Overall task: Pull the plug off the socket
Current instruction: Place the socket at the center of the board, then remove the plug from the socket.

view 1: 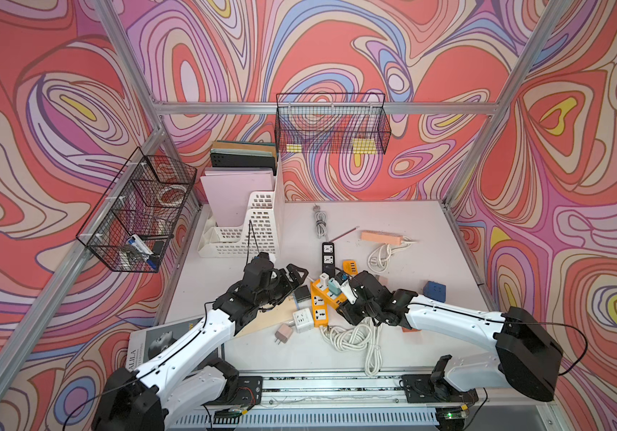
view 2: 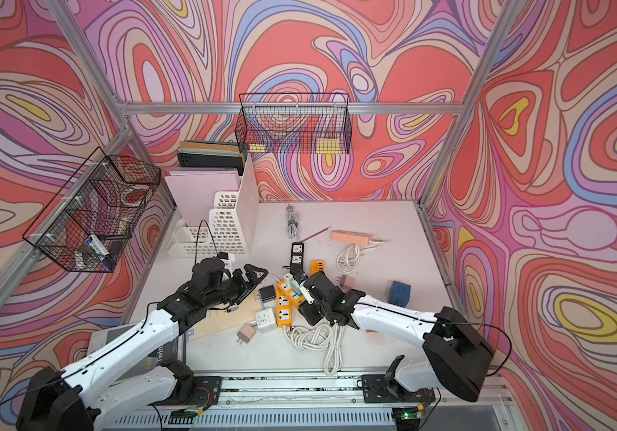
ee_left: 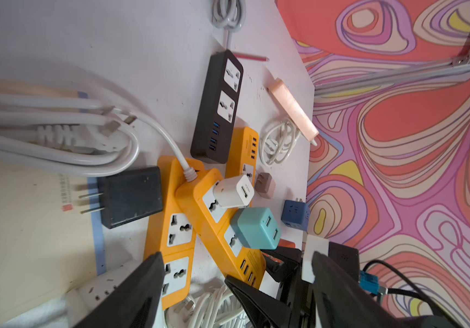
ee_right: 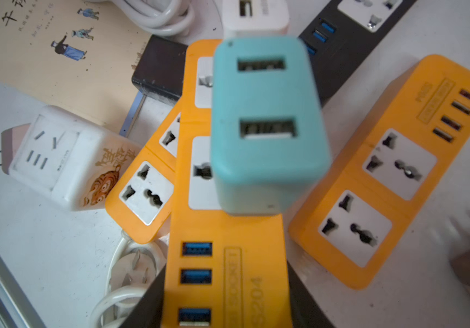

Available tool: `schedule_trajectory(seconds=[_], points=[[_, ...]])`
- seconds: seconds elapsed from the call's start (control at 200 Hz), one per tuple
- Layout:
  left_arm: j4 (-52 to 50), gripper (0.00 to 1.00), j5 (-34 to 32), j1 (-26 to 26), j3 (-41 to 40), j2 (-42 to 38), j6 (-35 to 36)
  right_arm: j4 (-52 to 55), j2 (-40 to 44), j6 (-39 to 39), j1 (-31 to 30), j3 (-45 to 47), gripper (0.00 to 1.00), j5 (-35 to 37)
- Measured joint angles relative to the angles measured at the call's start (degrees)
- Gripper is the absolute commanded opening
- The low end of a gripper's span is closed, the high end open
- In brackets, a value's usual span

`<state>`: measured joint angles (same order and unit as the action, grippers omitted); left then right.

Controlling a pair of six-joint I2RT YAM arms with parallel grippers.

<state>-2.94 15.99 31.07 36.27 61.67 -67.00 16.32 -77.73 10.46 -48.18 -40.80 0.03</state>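
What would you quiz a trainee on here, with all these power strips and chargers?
1. True or false: the teal charger is plugged into the black power strip.
2. What is the right gripper clamped on? A) the orange power strip B) the white cable C) the blue cube socket
3. How many USB ports show on the teal charger's face?

Key: 1 false, it stands in the orange power strip. 2 A, at the strip's USB end. 3 two.
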Motion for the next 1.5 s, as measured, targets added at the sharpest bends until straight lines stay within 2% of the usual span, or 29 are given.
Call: schedule_trajectory(seconds=[0.23,0.401,0.591,0.726,0.926,1.137,1.322,1.422,1.497], points=[[5.8,0.86,2.0,2.5,-0.1,8.5,-2.2,-2.5,1.1,7.5,0.0,4.1,0.37,3.0],[7.4,0.87,1.8,2.5,-1.5,8.4,-3.1,-4.1,-1.4,10.8,-1.3,4.4,0.43,2.9],[7.8,0.87,1.9,2.5,-1.9,8.2,-2.6,-4.0,-2.5,14.3,-3.5,4.4,0.61,2.9],[8.1,0.88,1.9,2.5,-1.8,8.2,-1.4,-1.4,-2.0,16.3,-4.6,4.2,0.68,2.9],[8.7,0.88,2.5,2.5,0.7,9.8,1.0,2.0,6.7,18.7,-4.7,4.2,0.69,4.5],[10.3,0.87,5.8,2.5,3.7,13.9,2.3,4.5,21.9,22.3,-4.8,6.1,0.67,9.1],[11.1,0.87,8.1,2.5,3.8,16.0,2.6,1.0,35.2,28.7,-4.8,11.3,0.78,12.4],[11.5,0.87,9.4,2.5,3.9,17.3,2.5,-2.0,36.6,31.0,-4.5,12.7,0.78,12.0],[11.5,0.87,10.4,2.5,4.4,18.8,2.5,-3.6,33.0,31.4,-3.1,12.0,0.78,9.7]])
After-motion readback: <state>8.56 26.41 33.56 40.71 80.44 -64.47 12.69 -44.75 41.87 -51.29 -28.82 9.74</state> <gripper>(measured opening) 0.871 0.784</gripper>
